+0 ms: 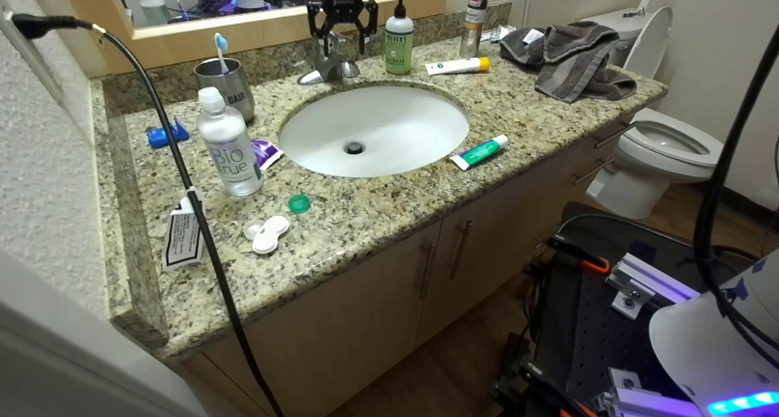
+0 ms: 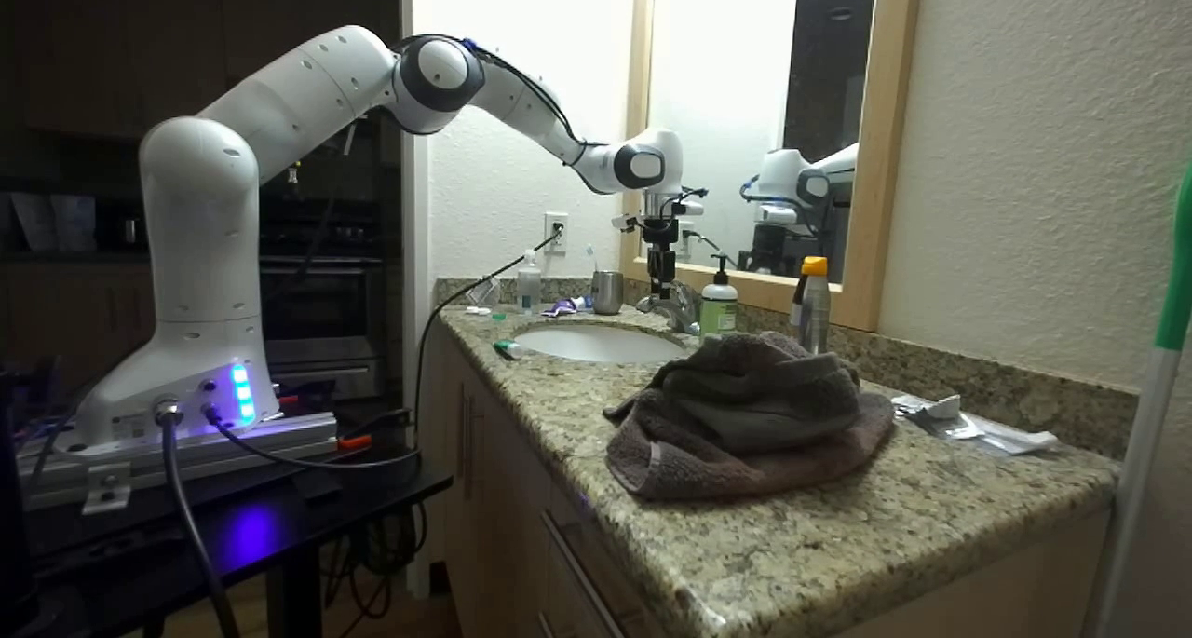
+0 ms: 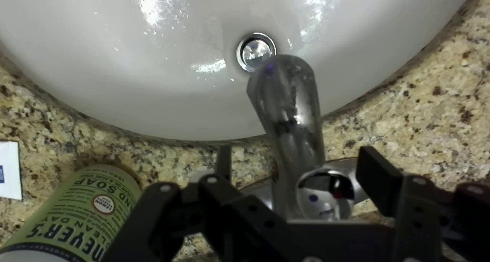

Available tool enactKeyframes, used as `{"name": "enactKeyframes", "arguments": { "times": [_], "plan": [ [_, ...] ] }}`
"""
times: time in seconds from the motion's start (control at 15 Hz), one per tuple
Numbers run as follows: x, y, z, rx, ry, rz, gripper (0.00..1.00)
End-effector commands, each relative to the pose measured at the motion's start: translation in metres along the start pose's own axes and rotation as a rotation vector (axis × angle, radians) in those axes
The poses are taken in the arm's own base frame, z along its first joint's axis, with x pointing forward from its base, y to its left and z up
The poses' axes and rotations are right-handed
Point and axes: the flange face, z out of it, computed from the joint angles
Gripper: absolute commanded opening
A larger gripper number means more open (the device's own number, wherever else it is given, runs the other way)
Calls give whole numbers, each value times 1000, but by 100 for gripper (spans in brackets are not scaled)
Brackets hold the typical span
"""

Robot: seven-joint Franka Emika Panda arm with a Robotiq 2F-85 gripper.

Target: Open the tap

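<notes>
The tap (image 1: pixel 331 69) is silver-grey metal and stands at the back edge of the white oval basin (image 1: pixel 401 125). It also shows in an exterior view (image 2: pixel 684 314). In the wrist view the tap's spout (image 3: pixel 293 113) points over the basin, and its rounded handle top (image 3: pixel 325 197) has a blue and a red dot. My gripper (image 3: pixel 300 174) is open, with one finger on each side of the handle and a gap visible to both. It points down over the tap in both exterior views (image 1: pixel 344 39) (image 2: pixel 661 289). The gripper's body hides part of the handle's rear.
A green soap bottle (image 1: pixel 399 42) stands close beside the tap and gripper. The mirror (image 2: pixel 726 126) is just behind the arm. A steel cup (image 1: pixel 234 88), a clear bottle (image 1: pixel 228 146), a green tube (image 1: pixel 481 152) and a grey towel (image 2: pixel 745 424) are on the counter.
</notes>
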Motion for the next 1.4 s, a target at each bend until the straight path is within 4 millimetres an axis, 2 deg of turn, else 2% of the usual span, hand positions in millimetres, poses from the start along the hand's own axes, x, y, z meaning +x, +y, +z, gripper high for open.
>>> {"name": "enactKeyframes", "arguments": {
  "times": [0.0, 0.33, 0.47, 0.6, 0.87, 1.33],
  "plan": [
    [-3, -4, -5, 19, 8, 12, 53],
    [-2, -5, -6, 19, 31, 13, 16],
    [1, -3, -13, 28, 50, 23, 4],
    [1, -2, -20, 43, 44, 39, 7],
    [-4, -1, -48, 108, 29, 59, 7],
    [-4, 1, -94, 206, 138, 96, 7]
  ]
}}
